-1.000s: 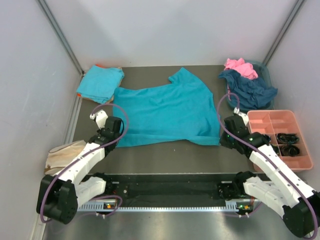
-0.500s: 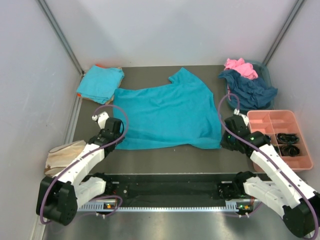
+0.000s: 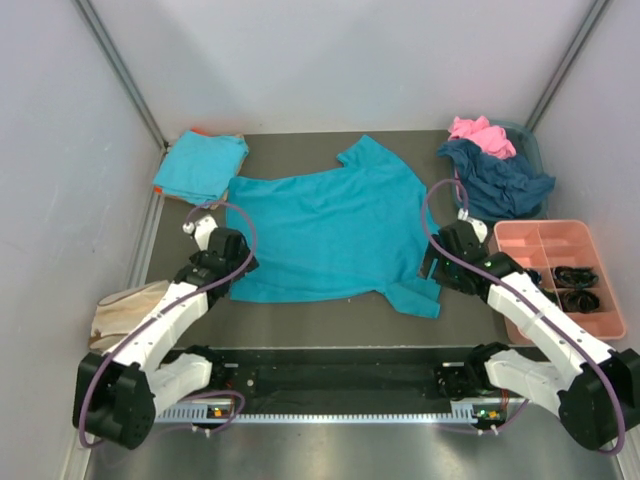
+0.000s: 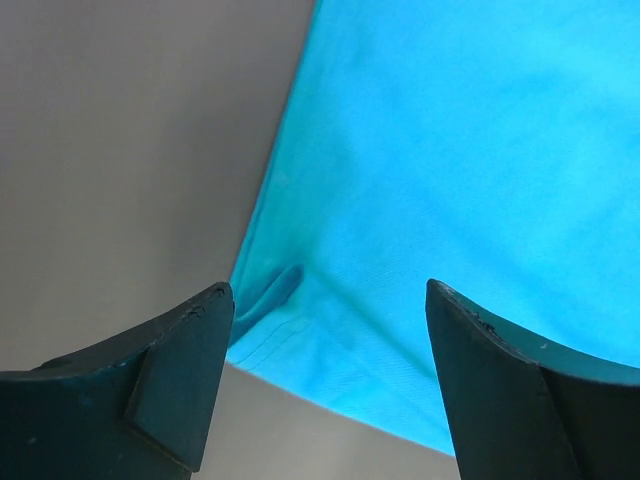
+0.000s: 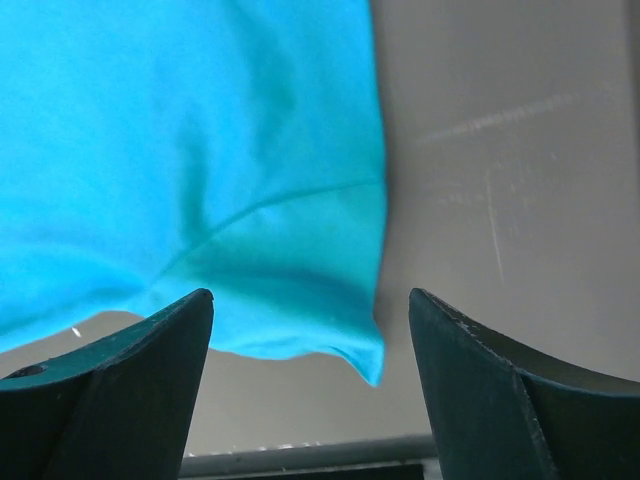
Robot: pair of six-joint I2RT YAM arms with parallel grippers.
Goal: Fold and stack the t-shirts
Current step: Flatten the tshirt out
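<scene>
The teal t-shirt (image 3: 325, 225) lies spread across the middle of the counter (image 3: 320, 322). The left gripper (image 4: 325, 300) and right gripper (image 5: 310, 300) hang over its near hem corner and near sleeve, jaws wide open and empty. I judge both need pinching low and together, cloth fully inside, before folding.

Pale grey walls (image 3: 330, 60) enclose a dark grey table (image 3: 320, 322), a metal rail (image 3: 330, 416) along its near edge.

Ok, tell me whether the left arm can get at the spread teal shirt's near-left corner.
Probably yes: the left claw hangs open right over that corner of the teal shirt, nothing in the way.
</scene>
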